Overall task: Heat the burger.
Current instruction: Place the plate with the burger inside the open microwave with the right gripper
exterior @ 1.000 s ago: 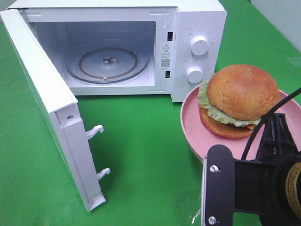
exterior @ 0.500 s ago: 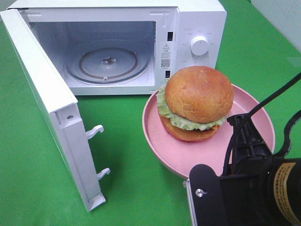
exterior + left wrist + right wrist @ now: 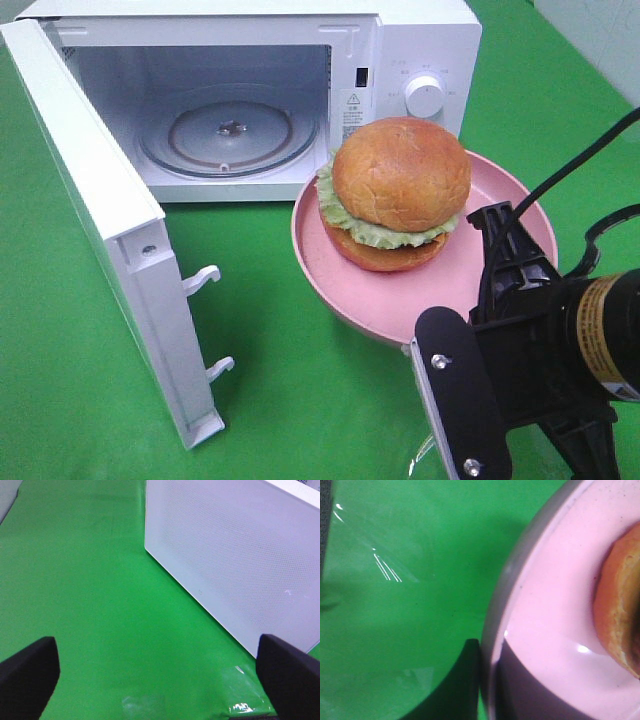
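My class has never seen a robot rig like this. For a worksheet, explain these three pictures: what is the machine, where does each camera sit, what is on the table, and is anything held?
This robot has two arms, each ending in a two-fingered gripper. The wide picture comes from a camera mounted high; the other two from cameras on the wrists. On the green cloth stands a white microwave, its door swung open and its glass turntable bare. The right gripper is shut on the rim of a pink dish that carries the burger, in front of the microwave. The left gripper is open and empty, facing the door's outer side.
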Controlling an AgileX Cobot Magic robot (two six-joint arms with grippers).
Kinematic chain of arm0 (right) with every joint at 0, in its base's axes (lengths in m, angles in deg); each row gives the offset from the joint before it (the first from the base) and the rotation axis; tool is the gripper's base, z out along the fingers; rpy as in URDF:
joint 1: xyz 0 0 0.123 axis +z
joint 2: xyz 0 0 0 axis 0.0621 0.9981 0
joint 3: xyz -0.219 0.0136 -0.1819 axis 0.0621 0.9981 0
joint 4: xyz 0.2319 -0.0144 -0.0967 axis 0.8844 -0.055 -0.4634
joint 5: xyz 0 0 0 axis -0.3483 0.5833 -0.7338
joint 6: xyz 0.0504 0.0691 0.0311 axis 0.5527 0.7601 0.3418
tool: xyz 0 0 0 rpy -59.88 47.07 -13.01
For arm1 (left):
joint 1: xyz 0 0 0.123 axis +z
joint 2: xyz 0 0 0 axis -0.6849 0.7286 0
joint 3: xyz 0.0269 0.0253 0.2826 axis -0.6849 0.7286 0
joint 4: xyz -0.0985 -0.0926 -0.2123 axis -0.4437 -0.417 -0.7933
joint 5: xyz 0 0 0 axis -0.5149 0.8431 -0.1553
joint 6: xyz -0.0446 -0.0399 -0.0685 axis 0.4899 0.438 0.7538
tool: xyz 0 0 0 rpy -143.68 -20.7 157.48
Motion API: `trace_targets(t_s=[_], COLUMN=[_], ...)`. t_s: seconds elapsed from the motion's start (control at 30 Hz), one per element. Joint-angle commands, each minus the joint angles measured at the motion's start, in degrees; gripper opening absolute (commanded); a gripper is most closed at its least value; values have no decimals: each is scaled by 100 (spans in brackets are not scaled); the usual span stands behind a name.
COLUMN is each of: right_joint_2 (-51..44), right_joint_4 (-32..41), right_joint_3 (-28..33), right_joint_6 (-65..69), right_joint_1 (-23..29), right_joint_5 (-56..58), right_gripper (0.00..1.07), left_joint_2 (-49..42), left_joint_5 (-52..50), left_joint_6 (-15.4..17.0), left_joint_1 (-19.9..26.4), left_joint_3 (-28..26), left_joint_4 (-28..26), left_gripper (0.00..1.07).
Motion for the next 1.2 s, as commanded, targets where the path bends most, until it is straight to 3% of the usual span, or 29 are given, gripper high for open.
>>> trace_targets(t_s=[0.03,0.5,0.63,1.0,1.2], right_joint_2=[-34,-34,-34,-34,-34], right_joint_4=[315,1937,2997,4269,4509], right_joint_3=[-11,-11,-17,-17,-17], right_joint_6=[-1163,-3902,-5329,-7214,-7511], right_joint_1=[-407,-1547,-2045,-2722,-2773], right_joint_5=[-372,-716,-859,-1129,-1134], right_gripper=[0,0,0,0,0], left_joint_2=[-86,-86,-86,-86,-86], left_joint_5=[-97,-97,-97,-97,-97], left_joint_6=[-17,-17,-17,-17,-17], left_joint_1=[-11,-11,-11,-11,-11], left_joint_3=[0,0,0,0,0], left_joint_4=[-29,-29,-29,-29,-29], left_gripper=[100,100,100,100,100])
